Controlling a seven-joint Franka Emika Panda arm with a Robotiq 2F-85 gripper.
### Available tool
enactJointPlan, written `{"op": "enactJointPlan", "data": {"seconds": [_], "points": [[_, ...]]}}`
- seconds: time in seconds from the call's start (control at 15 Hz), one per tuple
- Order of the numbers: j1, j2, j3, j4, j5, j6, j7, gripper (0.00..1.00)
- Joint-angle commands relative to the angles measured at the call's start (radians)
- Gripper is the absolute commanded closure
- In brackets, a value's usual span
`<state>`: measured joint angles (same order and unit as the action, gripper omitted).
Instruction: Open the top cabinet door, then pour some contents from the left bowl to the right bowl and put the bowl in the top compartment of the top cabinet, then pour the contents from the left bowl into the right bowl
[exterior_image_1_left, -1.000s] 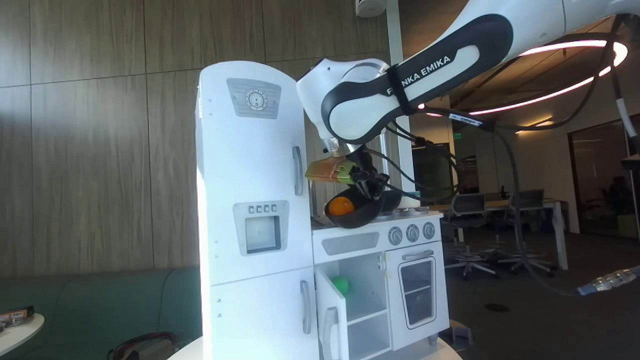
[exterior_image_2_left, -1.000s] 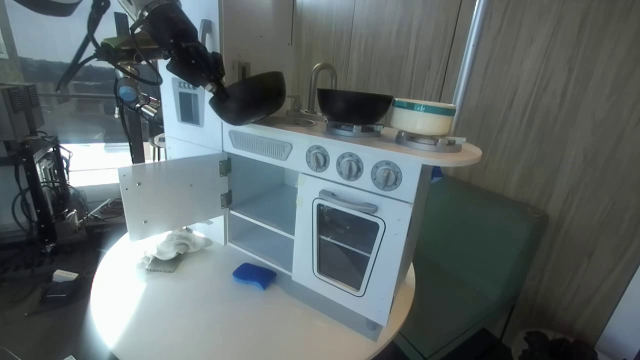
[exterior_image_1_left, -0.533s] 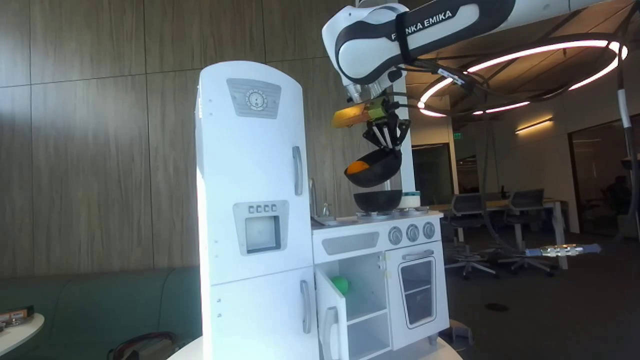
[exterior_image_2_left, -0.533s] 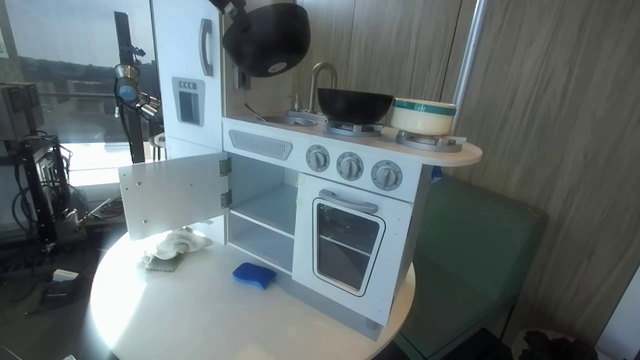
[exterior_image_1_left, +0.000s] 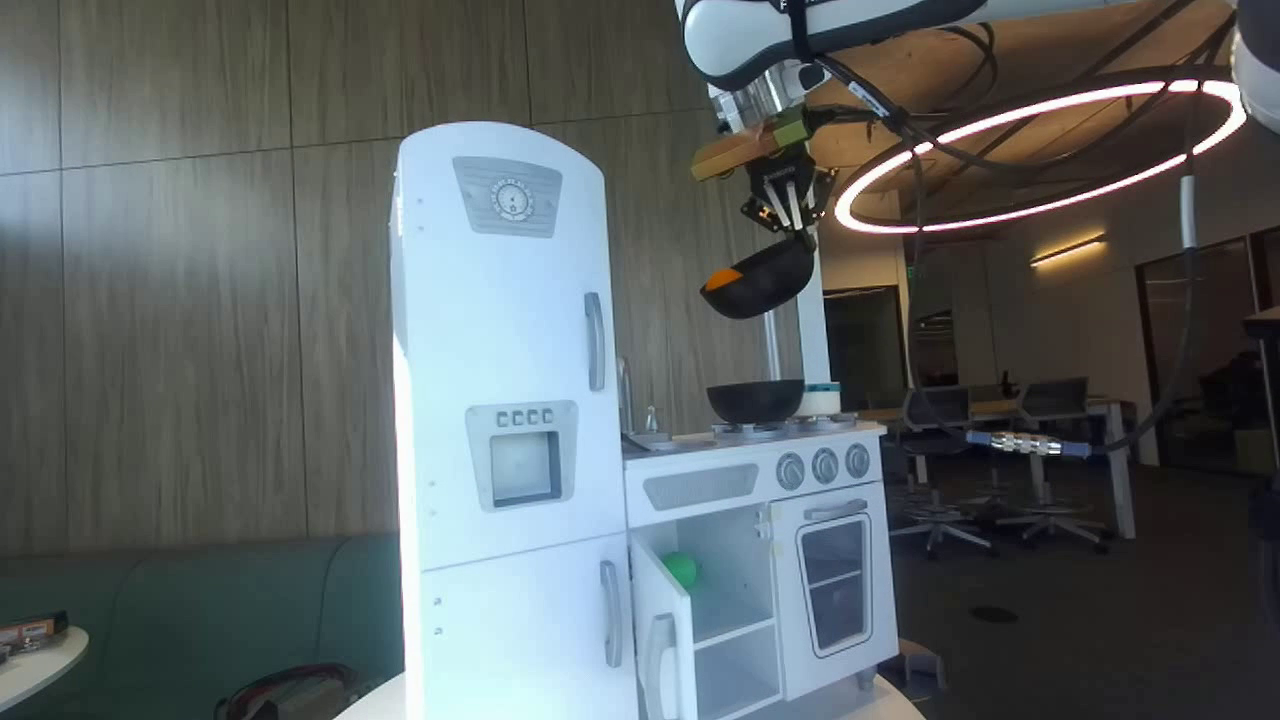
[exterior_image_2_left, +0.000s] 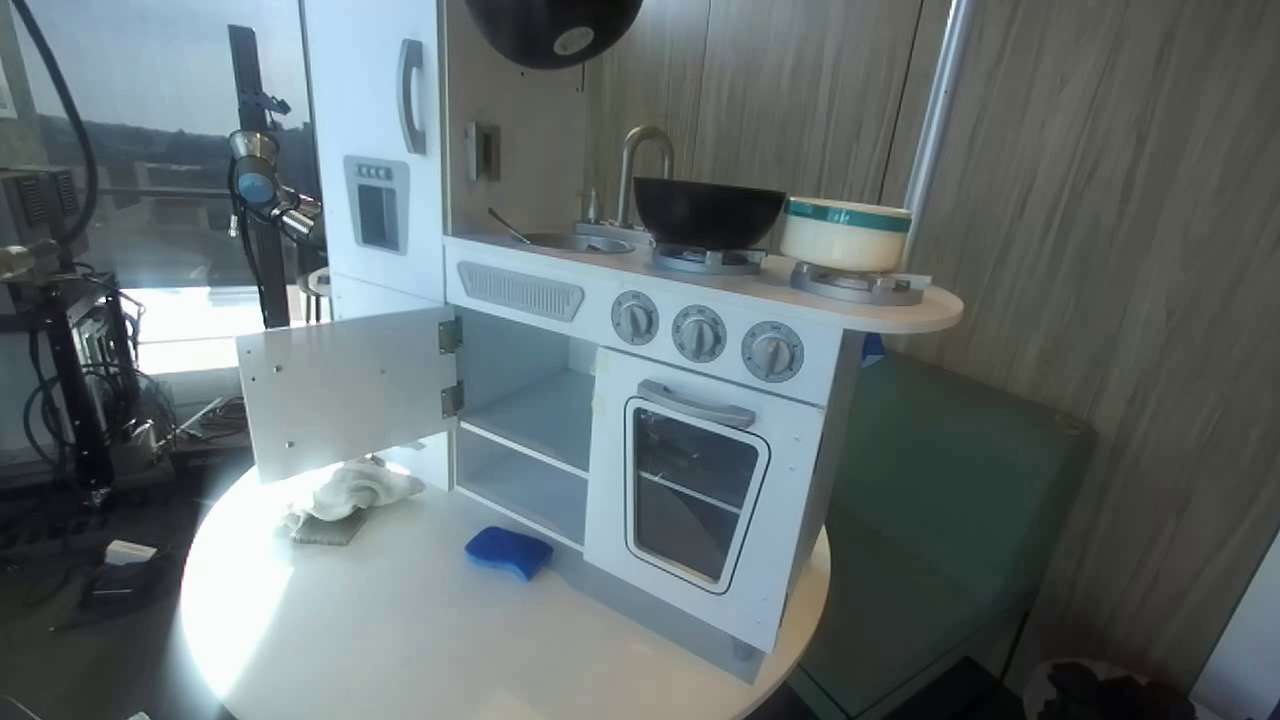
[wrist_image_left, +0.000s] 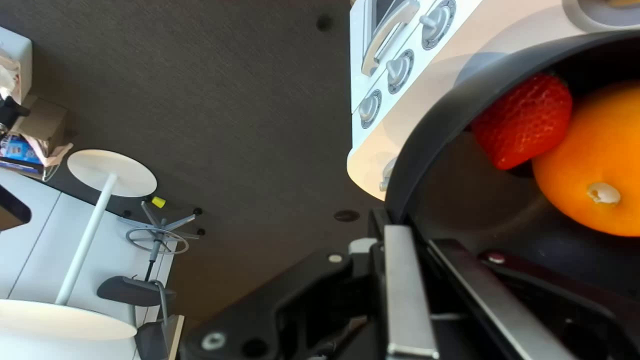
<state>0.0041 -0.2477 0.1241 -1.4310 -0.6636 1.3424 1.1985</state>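
My gripper (exterior_image_1_left: 803, 238) is shut on the rim of the black left bowl (exterior_image_1_left: 765, 285), which hangs tilted above the stove. Inside the bowl, the wrist view shows an orange (wrist_image_left: 600, 165) touching a strawberry (wrist_image_left: 527, 120). Lower and off to one side, well apart from it, the dark right bowl (exterior_image_1_left: 757, 401) sits upright on a burner; its inside is hidden. Only the underside of the left bowl (exterior_image_2_left: 545, 25) shows in an exterior view, where the gripper is cut off. The white top cabinet door (exterior_image_1_left: 500, 340) is closed, so the top compartment is hidden.
A cream pot with a teal band (exterior_image_2_left: 845, 238) stands beside the right bowl. Behind the sink (exterior_image_2_left: 575, 242) rises a faucet (exterior_image_2_left: 630, 170). A lower cupboard door (exterior_image_2_left: 345, 395) is swung out. On the table lie a blue sponge (exterior_image_2_left: 508, 551) and a white cloth (exterior_image_2_left: 360, 487).
The arm has lifted the left bowl from near the countertop and carried it toward the right bowl. It is higher now, and less of the orange shows over the rim.
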Motion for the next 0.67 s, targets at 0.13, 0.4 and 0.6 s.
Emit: {"op": "enactJointPlan", "data": {"seconds": [0.13, 0.4, 0.6], "points": [[-0.014, 0.157, -0.008, 0.15, -0.08, 0.033, -0.001, 0.98], [-0.024, 0.228, -0.054, 0.217, -0.117, 0.021, 0.005, 0.98], [-0.044, 0.268, -0.075, 0.247, -0.15, 0.029, 0.013, 0.98]]}}
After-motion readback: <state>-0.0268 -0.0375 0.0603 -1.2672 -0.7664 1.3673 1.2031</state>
